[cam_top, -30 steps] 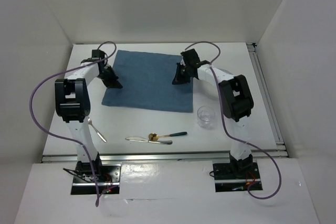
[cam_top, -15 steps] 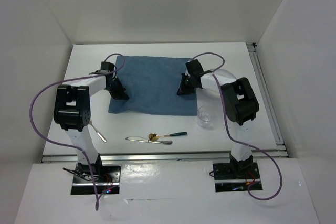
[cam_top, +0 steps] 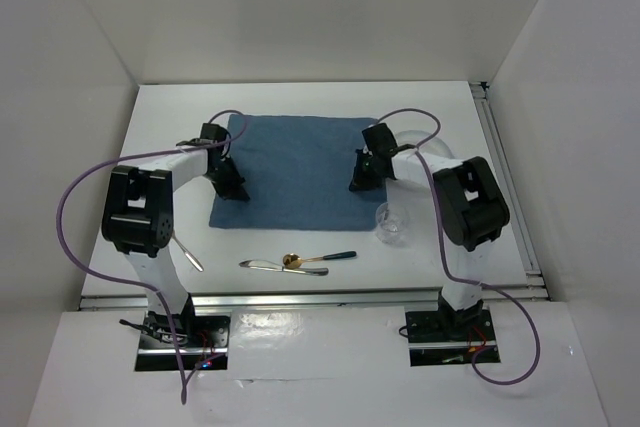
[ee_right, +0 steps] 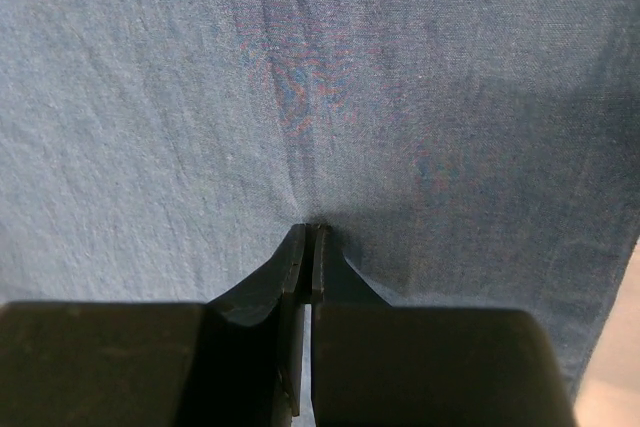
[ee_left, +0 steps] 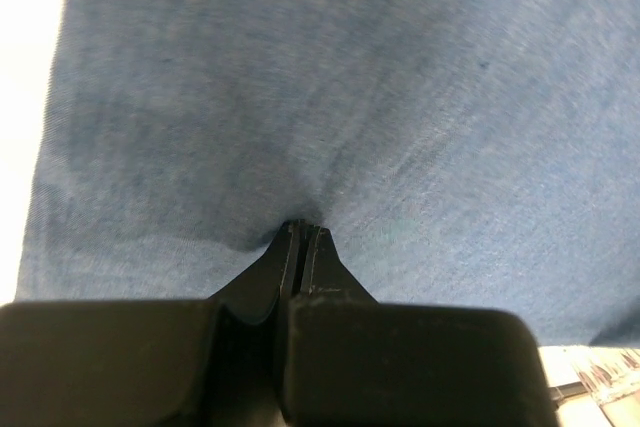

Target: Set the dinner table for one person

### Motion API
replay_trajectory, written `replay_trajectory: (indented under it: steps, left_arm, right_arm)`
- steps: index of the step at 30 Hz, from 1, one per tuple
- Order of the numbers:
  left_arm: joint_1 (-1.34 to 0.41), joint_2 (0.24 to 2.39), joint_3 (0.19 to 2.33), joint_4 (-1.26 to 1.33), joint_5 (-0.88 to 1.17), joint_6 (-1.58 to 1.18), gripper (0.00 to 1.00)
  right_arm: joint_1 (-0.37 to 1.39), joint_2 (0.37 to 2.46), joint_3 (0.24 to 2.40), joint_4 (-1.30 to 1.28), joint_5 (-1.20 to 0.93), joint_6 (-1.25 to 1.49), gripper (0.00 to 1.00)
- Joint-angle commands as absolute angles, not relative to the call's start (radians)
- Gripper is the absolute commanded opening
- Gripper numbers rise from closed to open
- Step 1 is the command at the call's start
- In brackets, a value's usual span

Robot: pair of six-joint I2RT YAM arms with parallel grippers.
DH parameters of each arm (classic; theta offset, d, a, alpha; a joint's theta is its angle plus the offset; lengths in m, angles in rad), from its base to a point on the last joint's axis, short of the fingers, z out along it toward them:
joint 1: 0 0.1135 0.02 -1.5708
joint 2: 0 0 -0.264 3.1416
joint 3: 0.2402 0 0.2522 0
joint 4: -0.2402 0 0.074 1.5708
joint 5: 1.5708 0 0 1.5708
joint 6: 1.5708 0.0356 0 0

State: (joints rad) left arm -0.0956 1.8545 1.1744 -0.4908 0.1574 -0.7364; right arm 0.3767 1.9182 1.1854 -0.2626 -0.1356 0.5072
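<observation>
The blue placemat [cam_top: 295,172] has slid toward the near edge of the bench [cam_top: 460,102]. Both the left end effector [ee_left: 303,232] and the right end effector [ee_right: 308,234] pinch its cloth, so positioning looks nearly done.

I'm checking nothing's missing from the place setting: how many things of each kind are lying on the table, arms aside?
placemat: 1
glass: 1
plate: 1
cutlery: 3, namely a knife, a spoon and a silver piece partly hidden at the left
Total: 6
</observation>
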Motion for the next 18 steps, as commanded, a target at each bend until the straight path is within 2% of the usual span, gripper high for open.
replay_trajectory:
  steps: [1,3,5,6,7,9,10,12,14,15,18]
  left_arm:
    - [-0.109,1.852,1.197,-0.571,0.089,-0.721,0.0]
    - [-0.129,1.807,1.232,-0.601,0.068,-0.721,0.0]
    - [-0.129,1.778,1.274,-0.633,0.058,-0.71,0.0]
    - [-0.129,1.764,1.293,-0.647,0.048,-0.71,0.0]
    - [-0.129,1.743,1.313,-0.661,0.038,-0.71,0.01]
    - [-0.138,1.724,1.376,-0.704,0.015,-0.699,0.05]
    - [-0.149,1.707,1.393,-0.73,0.003,-0.687,0.08]
    - [-0.149,1.687,1.437,-0.755,-0.012,-0.687,0.12]
    - [-0.149,1.649,1.462,-0.764,-0.024,-0.678,0.23]
    - [-0.158,1.637,1.462,-0.764,-0.025,-0.664,0.25]
    - [-0.169,1.592,1.483,-0.764,-0.014,-0.64,0.41]
  right_arm:
    - [0.365,1.862,1.137,-0.36,-0.067,0.476,0.0]
    - [0.365,1.804,1.193,-0.39,-0.067,0.462,0.04]
    - [0.374,1.757,1.242,-0.42,-0.057,0.45,0.16]
    - [0.374,1.741,1.294,-0.429,-0.057,0.439,0.25]
    - [0.374,1.724,1.319,-0.439,-0.057,0.439,0.42]
    - [0.362,1.66,1.362,-0.453,-0.035,0.439,0.61]
    - [0.344,1.607,1.362,-0.462,-0.006,0.439,0.75]
    - [0.272,1.547,1.335,-0.462,0.018,0.449,0.88]
    - [0.191,1.455,1.278,-0.45,0.018,0.486,0.96]
    - [0.095,1.428,1.206,-0.44,0.018,0.497,0.96]
    - [-0.111,1.358,1.076,-0.43,-0.08,0.54,0.98]
